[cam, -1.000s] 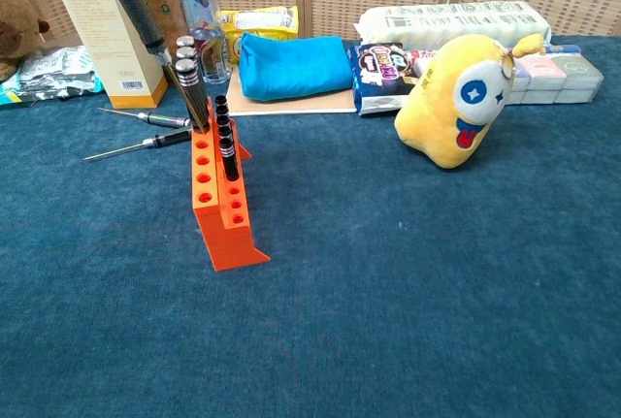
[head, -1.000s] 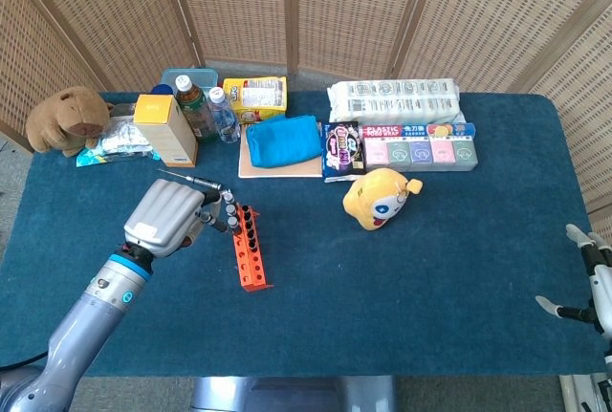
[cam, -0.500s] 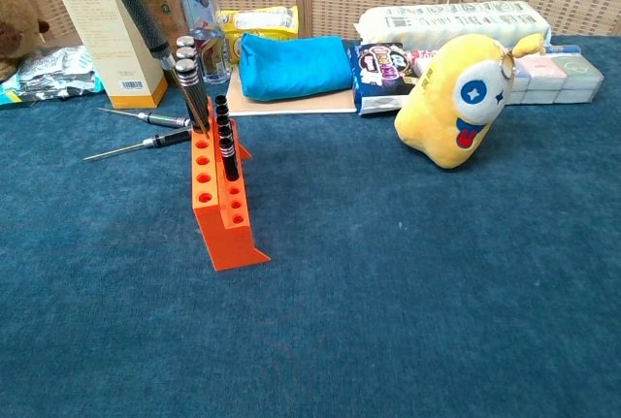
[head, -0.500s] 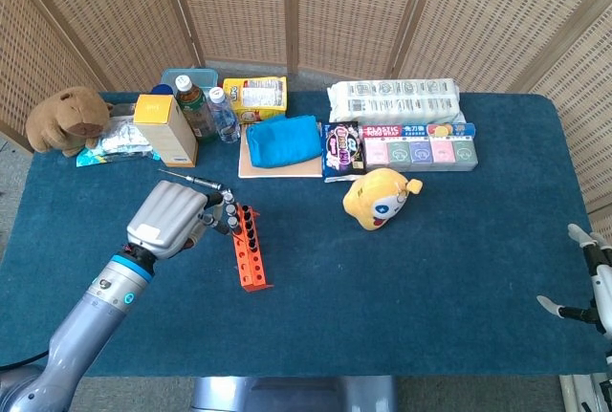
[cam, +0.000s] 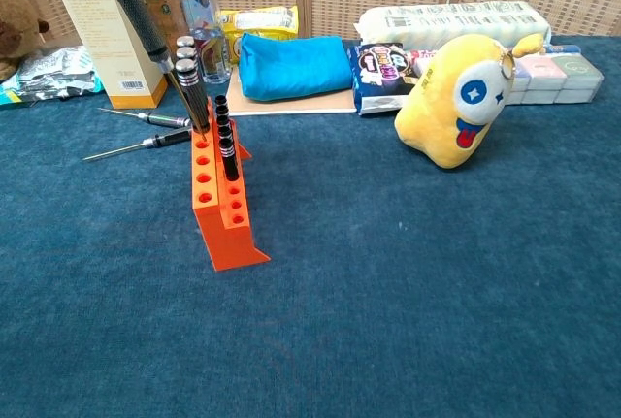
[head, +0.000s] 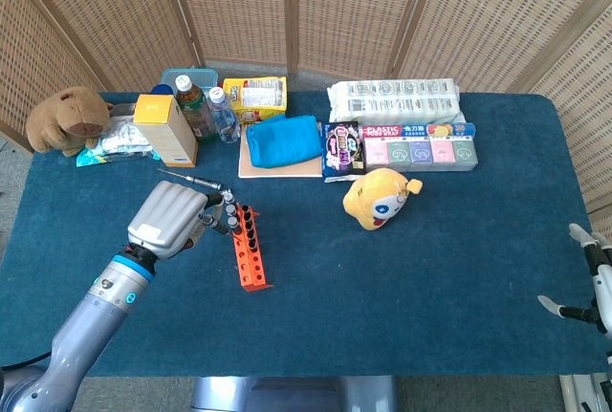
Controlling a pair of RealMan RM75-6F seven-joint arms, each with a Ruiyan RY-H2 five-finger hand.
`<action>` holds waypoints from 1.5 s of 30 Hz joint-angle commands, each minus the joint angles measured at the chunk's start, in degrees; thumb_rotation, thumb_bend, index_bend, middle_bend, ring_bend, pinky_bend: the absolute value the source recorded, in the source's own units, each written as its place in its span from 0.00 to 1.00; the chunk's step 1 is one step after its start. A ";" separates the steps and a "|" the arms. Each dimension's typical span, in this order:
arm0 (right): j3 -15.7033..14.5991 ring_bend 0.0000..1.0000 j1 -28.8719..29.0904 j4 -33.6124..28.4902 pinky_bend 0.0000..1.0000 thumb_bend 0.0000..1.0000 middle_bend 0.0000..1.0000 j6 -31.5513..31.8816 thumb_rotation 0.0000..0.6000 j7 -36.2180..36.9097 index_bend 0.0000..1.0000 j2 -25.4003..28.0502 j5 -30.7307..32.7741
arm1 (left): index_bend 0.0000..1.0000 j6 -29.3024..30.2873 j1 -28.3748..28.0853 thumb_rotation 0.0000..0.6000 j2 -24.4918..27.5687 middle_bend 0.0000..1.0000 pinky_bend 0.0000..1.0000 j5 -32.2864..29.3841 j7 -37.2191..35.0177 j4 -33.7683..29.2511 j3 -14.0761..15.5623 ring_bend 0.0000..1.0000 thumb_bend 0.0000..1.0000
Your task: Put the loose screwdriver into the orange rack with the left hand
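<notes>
The black knurled-handle screwdriver (cam: 136,13) leans tilted above the far end of the orange plastic rack (cam: 221,207), its tip down among the handles already standing there; whether the tip sits in a hole cannot be told. In the chest view only a grey fingertip touches its top at the frame's upper left corner; the rest of the hand is cut off. The head view shows the whole grey left hand (head: 174,217) just beside the rack (head: 250,251), fingers curled round the tool, whose handle shows between them and the rack. Two thin loose screwdrivers (cam: 146,130) lie on the blue cloth tabletop (cam: 408,292) left of the rack; the head view shows only one clearly. The right hand (head: 590,283) hangs above the tabletop's right edge, partly cut off, fingers spread.
</notes>
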 commanded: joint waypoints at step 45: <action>-0.01 0.01 -0.09 -0.02 0.00 0.05 0.15 0.06 1.00 0.53 0.00 0.21 -0.24 | 0.23 1.59 -1.67 1.00 -1.50 1.00 1.00 -1.12 2.47 0.00 0.18 1.00 0.38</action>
